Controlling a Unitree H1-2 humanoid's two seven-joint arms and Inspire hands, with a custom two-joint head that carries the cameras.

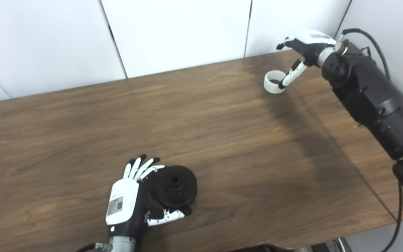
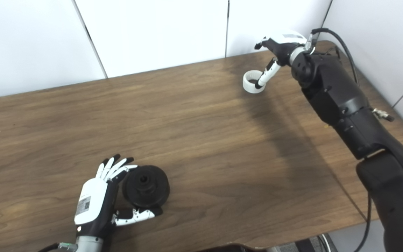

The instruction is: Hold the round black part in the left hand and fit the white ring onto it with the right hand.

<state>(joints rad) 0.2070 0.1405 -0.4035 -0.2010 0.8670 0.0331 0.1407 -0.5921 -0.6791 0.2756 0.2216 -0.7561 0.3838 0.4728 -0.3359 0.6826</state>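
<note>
The round black part lies flat on the wooden table near the front edge, its hub hole facing up. My left hand is cupped around its left side with the fingers spread at its upper rim and the thumb under its lower rim; it is closed on the part. The white ring rests on the table at the far right. My right hand hovers above it, the thumb reaching down with its tip inside the ring, the fingers together higher up. The ring is not pinched.
White wall panels stand right behind the table's far edge, close to the right hand. The right forearm and its cable cross the table's right end. Bare tabletop lies between the two hands.
</note>
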